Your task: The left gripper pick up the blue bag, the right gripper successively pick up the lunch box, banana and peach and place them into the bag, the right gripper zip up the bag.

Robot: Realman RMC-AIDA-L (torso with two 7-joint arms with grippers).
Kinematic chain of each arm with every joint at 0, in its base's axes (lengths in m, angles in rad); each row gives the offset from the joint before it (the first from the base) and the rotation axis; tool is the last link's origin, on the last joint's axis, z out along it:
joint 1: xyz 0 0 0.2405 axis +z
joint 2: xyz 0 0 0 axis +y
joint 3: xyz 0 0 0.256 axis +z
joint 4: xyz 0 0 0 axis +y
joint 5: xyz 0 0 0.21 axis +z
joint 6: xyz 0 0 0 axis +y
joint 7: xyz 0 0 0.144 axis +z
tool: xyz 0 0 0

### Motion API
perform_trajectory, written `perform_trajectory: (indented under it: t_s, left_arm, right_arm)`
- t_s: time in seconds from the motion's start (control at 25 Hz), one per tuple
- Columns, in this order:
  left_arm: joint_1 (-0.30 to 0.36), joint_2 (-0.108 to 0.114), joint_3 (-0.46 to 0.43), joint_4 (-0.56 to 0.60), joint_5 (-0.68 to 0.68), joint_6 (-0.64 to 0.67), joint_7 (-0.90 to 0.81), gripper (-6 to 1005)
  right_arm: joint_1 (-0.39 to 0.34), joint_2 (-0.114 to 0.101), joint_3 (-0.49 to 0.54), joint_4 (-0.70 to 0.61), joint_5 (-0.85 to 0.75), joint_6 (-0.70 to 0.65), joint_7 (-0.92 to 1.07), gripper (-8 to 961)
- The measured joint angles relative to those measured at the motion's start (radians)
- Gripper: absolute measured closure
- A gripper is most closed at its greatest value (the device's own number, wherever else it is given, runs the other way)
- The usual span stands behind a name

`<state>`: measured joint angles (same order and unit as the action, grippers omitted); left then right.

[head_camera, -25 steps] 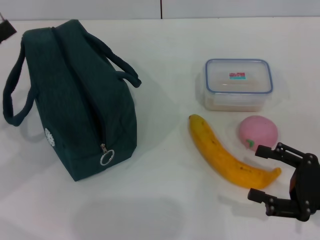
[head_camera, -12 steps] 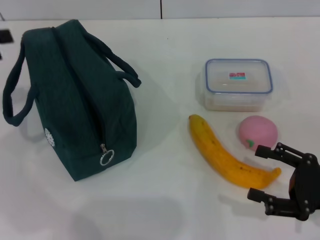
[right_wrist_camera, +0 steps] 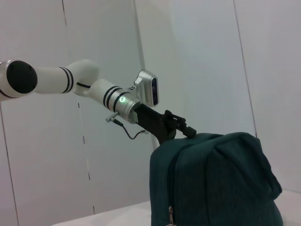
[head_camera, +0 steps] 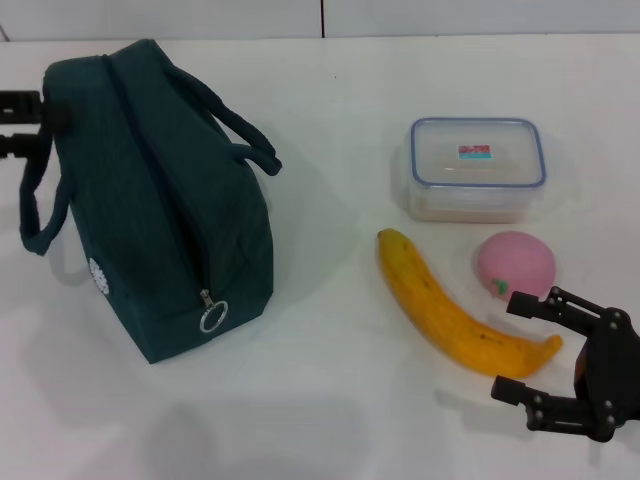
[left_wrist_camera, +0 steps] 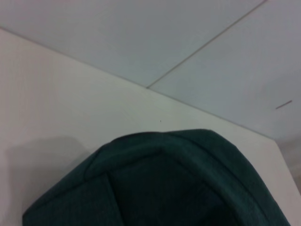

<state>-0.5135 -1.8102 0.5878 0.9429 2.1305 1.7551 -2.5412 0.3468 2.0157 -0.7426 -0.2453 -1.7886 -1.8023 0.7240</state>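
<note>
The blue bag (head_camera: 150, 200) lies zipped on the left of the table, its ring zipper pull (head_camera: 213, 316) toward me. My left gripper (head_camera: 42, 122) reaches in from the left edge at the bag's far end, open, its fingers on either side of the outer handle (head_camera: 33, 205). In the right wrist view the left gripper (right_wrist_camera: 176, 127) rests at the top of the bag (right_wrist_camera: 216, 183). The lower part of the left wrist view is filled by the bag (left_wrist_camera: 164, 183). The lunch box (head_camera: 477, 167), banana (head_camera: 450, 310) and peach (head_camera: 515, 262) lie on the right. My right gripper (head_camera: 510, 346) is open beside the banana's near tip.
The white table (head_camera: 330, 400) runs back to a pale wall (head_camera: 320, 18). The peach sits close between the lunch box and the right gripper. The left arm (right_wrist_camera: 70, 82) stretches across above the bag's far end.
The left gripper has come in from the left edge to the bag's outer handle, and that handle has been pushed in toward the bag. The right gripper has hardly moved.
</note>
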Motion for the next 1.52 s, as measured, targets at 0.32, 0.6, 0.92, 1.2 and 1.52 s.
perform_trajectory:
  t_s: [0.32, 0.6, 0.92, 1.2, 1.52]
  left_arm:
    - [-0.020, 0.004, 0.055, -0.001, 0.005, 0.018, -0.044, 147]
    - [-0.043, -0.001, 0.070, -0.001, 0.047, 0.016, -0.056, 158]
    - [-0.062, -0.014, 0.073, -0.004, 0.098, 0.015, -0.084, 170]
    - [-0.062, -0.015, 0.083, -0.004, 0.101, 0.015, -0.038, 317]
    - [-0.064, -0.018, 0.077, -0.004, 0.096, 0.015, -0.036, 614]
  right_arm:
    - [0.000, 0.000, 0.000, 0.000, 0.000, 0.001, 0.000, 97]
    - [0.001, 0.000, 0.000, 0.000, 0.000, 0.025, 0.000, 98]
    - [0.003, 0.000, 0.002, 0.000, 0.000, 0.026, -0.005, 100]
    - [0.003, 0.000, 0.002, 0.000, 0.000, 0.026, -0.007, 102]
    - [0.003, 0.000, 0.002, 0.003, 0.011, 0.025, -0.005, 103]
